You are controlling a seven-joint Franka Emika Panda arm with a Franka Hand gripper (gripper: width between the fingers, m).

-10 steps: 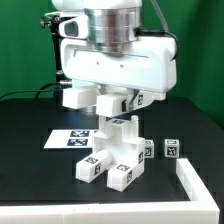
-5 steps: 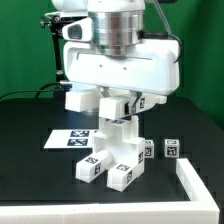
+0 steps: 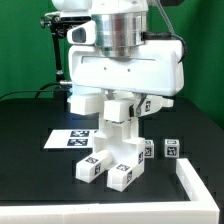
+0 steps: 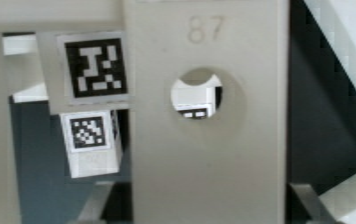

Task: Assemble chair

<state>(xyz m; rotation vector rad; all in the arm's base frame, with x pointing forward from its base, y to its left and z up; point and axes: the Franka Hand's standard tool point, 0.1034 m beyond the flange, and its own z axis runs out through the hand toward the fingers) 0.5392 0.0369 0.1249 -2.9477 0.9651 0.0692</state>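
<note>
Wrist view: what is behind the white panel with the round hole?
Through the panel's hole, a slice of a tagged white piece shows. Beside the panel's edge, two marker tags on white parts are visible. The panel covers the rest.

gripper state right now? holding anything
gripper: closed on the upright chair panel, one finger against each side
</note>
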